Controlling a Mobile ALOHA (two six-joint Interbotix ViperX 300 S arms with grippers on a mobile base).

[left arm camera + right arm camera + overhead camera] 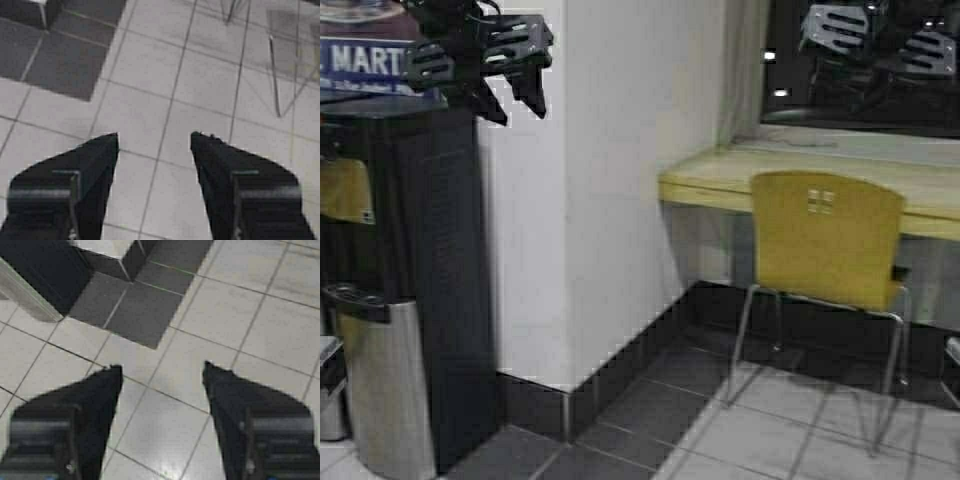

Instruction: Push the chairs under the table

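I see one chair (828, 240) tucked partly under the table (720, 175). Left end effector (155, 145) and right end effector (162, 375) gape, empty, above floor tiles (150, 110).

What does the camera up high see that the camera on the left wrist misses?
Only the high view shows the yellow chair's seat back, the table, the white wall and a dark dispenser. Only the left wrist view shows the left gripper from close, its fingers spread apart over bare floor. Both show the pale tiled floor and thin chrome chair legs.
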